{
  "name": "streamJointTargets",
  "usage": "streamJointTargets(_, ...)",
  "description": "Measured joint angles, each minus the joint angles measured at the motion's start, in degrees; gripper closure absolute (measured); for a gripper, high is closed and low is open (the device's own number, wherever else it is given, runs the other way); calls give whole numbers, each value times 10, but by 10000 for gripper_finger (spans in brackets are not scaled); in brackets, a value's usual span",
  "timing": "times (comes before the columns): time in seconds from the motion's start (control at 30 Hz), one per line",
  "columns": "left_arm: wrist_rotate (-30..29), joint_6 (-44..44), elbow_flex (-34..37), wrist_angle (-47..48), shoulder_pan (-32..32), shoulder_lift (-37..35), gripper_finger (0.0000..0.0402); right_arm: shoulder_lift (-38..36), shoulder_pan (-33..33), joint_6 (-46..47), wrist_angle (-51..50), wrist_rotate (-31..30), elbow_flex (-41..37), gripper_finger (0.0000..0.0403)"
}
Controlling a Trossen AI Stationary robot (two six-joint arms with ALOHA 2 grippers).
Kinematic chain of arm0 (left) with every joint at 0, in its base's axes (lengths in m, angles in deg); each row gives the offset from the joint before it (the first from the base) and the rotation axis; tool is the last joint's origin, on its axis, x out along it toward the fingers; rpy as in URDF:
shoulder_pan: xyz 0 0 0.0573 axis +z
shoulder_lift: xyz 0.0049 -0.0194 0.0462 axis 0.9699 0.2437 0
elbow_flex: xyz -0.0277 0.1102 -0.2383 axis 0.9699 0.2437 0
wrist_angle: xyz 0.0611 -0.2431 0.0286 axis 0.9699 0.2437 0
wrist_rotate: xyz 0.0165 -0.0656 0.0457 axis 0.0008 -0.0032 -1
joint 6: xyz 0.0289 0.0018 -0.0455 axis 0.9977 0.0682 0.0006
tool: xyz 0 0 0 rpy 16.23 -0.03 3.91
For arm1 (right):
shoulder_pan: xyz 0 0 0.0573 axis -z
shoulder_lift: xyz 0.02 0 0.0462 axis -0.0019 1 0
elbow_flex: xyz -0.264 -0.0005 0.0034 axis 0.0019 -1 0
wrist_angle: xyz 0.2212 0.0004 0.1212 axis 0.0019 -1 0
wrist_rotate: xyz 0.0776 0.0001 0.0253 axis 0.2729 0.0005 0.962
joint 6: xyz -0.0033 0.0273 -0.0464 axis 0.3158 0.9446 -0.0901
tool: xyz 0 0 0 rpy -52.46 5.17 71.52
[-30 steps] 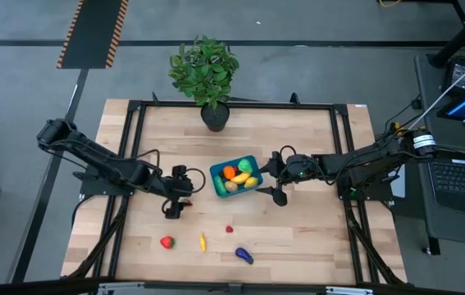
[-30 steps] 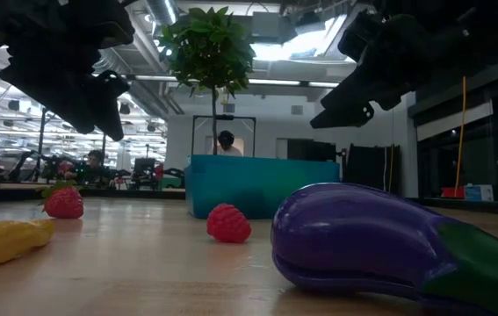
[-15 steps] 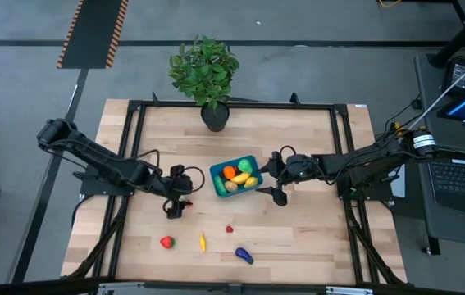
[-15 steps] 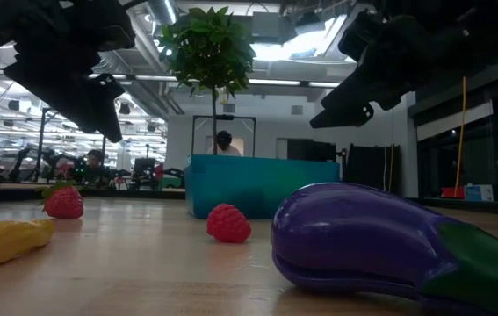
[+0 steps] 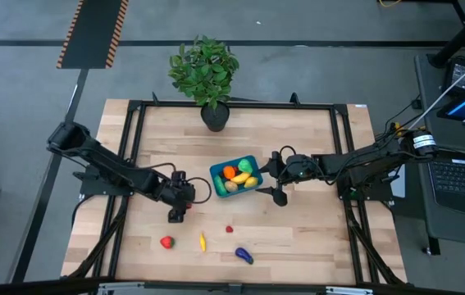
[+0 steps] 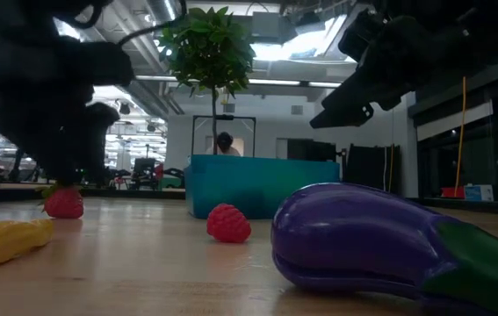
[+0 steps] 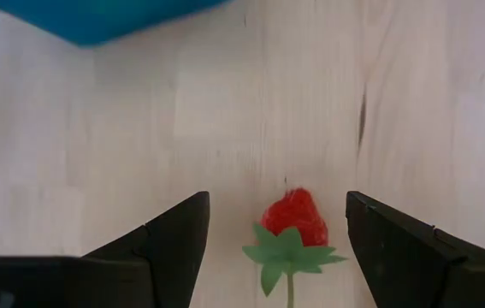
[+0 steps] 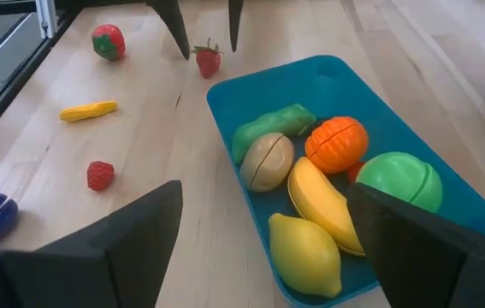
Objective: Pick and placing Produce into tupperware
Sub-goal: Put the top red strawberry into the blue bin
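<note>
Bystanders around the work area

A leafy green potted plant [image 5: 204,70] in a dark pot [image 5: 214,116] stands at the far edge of the light wooden surface [image 5: 298,156], which is bordered by a black metal frame [image 5: 232,105]. On the grey floor beyond lies a black mat with orange-and-black striped edges [image 5: 93,33]. To one side sits a laptop [image 5: 462,168]. In the low view, a person [image 6: 226,143] shows far back in the room.
</note>
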Motion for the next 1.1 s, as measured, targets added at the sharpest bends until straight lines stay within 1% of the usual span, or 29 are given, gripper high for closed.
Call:
streamJointTargets(0.23, 28, -3, 0, -1, 0, 38, 140, 0, 0, 0, -2, 0, 0, 70)
streamJointTargets(0.47, 42, -6, -2, -7, 0, 72, 140, 0, 0, -1, -3, 0, 0, 70)
streamJointTargets(0.7, 41, -7, -2, -9, 0, 75, 140, 0, 0, 0, -3, 0, 0, 70)
streamJointTargets(0.77, 41, -20, -1, -9, 0, 75, 142, 0, 0, 0, -4, 0, 0, 70)
streamJointTargets(0.9, 41, -32, -1, -9, -1, 76, 168, 0, 0, 0, -9, 0, 0, 70)
streamJointTargets(1.1, 41, -50, -1, -7, -3, 76, 236, 0, 0, 0, -8, 0, 0, 70)
